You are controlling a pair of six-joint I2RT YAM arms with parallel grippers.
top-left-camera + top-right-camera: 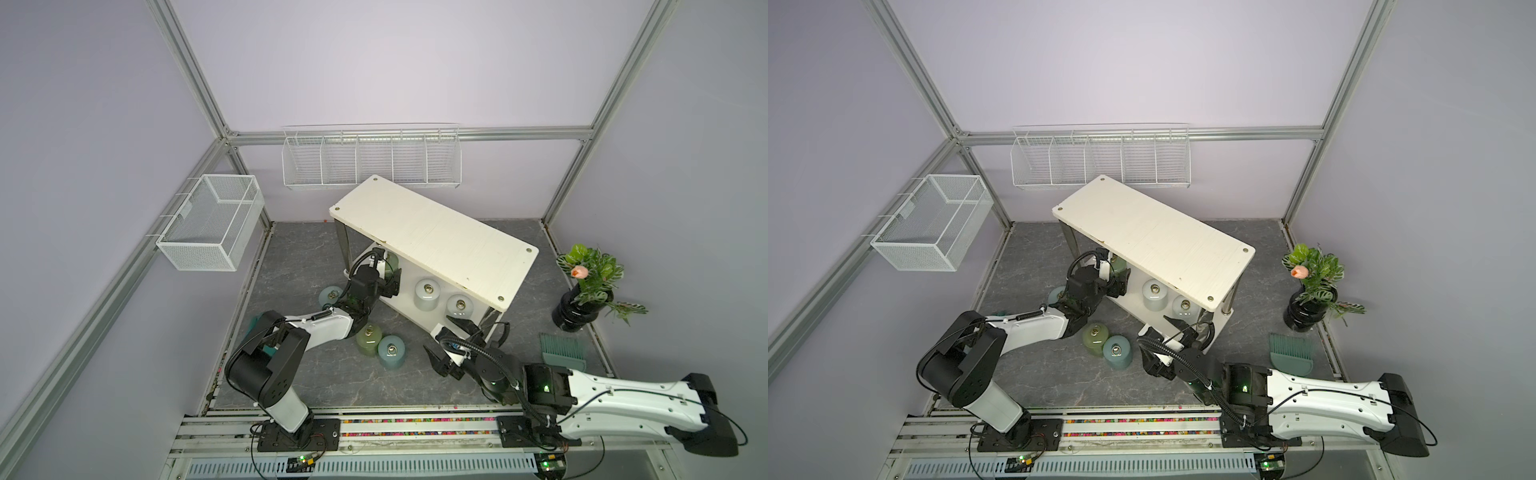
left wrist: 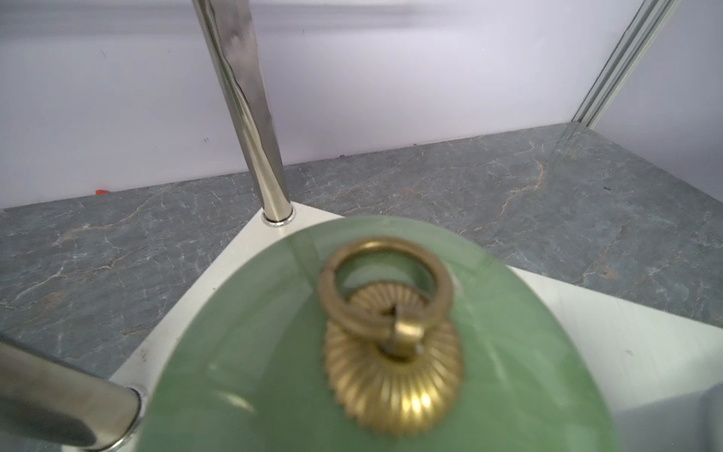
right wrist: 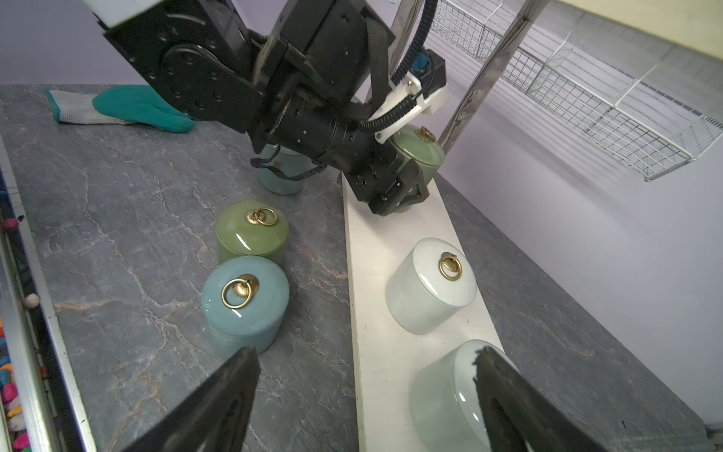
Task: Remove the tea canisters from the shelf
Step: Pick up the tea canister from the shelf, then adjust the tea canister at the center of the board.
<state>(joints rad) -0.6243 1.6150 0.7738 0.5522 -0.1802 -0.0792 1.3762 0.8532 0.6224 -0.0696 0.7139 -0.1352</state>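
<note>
Well, half is done; three jars point(image 1: 390, 352) stand on the table point(image 1: 374, 386); three more wait on the shelf point(image 1: 436, 237), on its low board; the left pincer point(image 3: 407, 191) grips a green jar point(image 2: 254, 332) there; the right pincer point(image 1: 441, 336) gapes wide and empty by two white jars point(image 1: 428, 295).

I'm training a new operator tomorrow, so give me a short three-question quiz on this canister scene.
1. How many canisters stand on the shelf, lower tier?
2. True or false: the right pincer is open.
3. Which canister is the left pincer closed around? A) green canister B) light blue C) grey-white

Key: 1) three: the green canister and two grey-white canisters; 2) true; 3) A.
</note>
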